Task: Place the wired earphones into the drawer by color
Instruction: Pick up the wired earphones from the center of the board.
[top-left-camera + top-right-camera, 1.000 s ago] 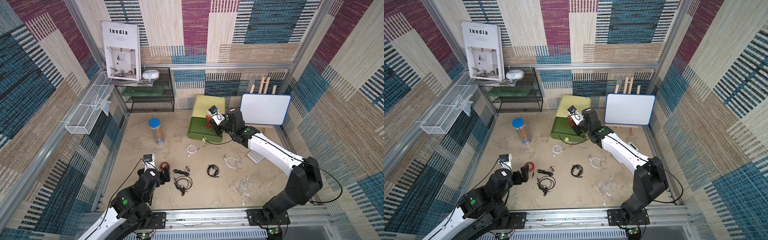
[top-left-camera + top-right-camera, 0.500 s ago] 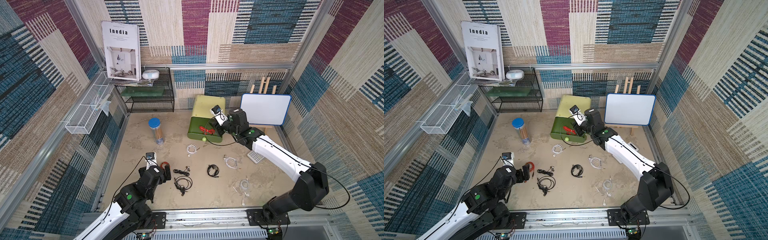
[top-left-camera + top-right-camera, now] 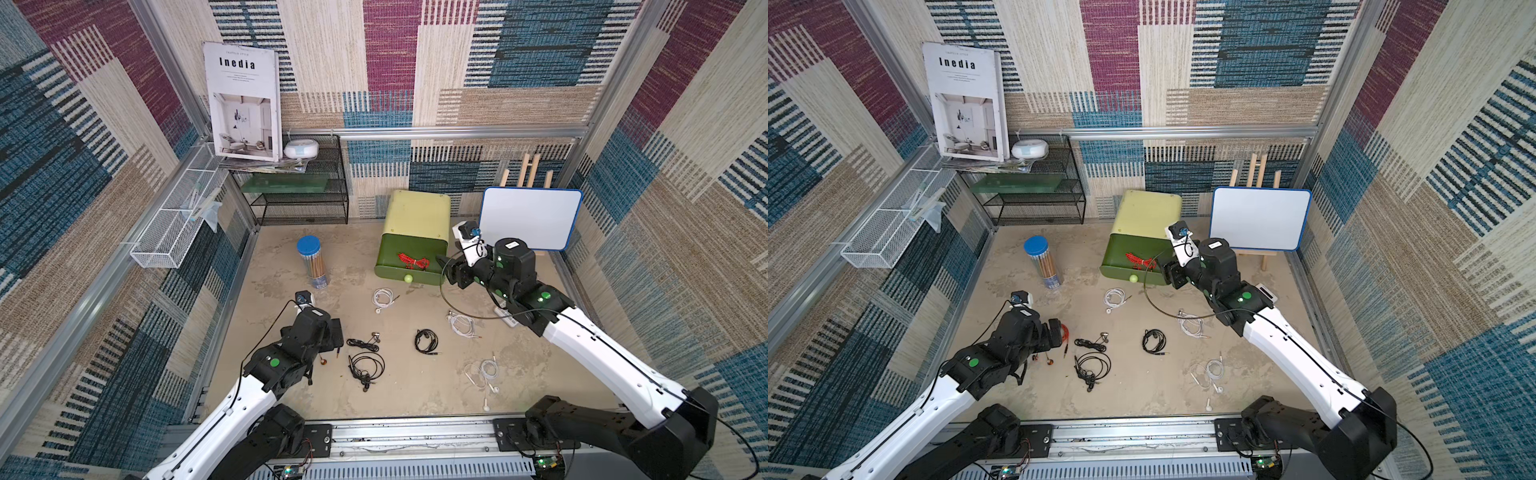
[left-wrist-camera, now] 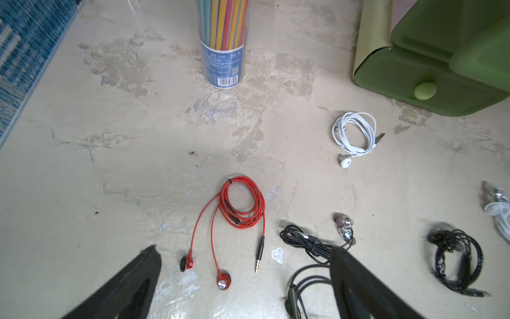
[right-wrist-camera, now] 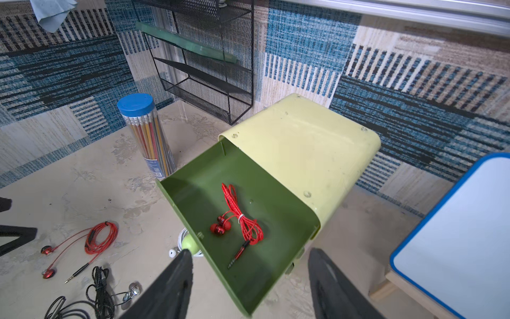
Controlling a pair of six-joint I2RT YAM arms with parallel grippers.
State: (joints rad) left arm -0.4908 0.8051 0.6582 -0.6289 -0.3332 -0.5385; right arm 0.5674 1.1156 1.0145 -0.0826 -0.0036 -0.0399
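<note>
**A:** What is the largest thing here?

**B:** A pale green cabinet [image 3: 417,212]; its dark green drawer [image 5: 193,193] stands open just ahead of the right gripper [image 5: 251,252]; those fingers are spread apart and hold nothing; one red set [image 5: 242,221] lies coiled on the drawer floor, beyond the fingertips.

**A:** And the other arm?

**B:** The left gripper [image 4: 245,250] hangs low over the table, fingers released wide and empty; a second red set [image 4: 242,204] lies just ahead of the gap between them, its buds and plug trailing back toward the fingertips; a black set [image 4: 303,240] lies partly behind one finger; a white set [image 4: 356,135] lies farther ahead, near the drawer.

**A:** How should this pick go?

**B:** My judgement: advance until the coil sits centred between the fingers; pinch the bundled loops, not a loose lead; stay clear of the black cable; lift until buds and plug clear the drawer's front wall; release beside the red one already there.
</note>
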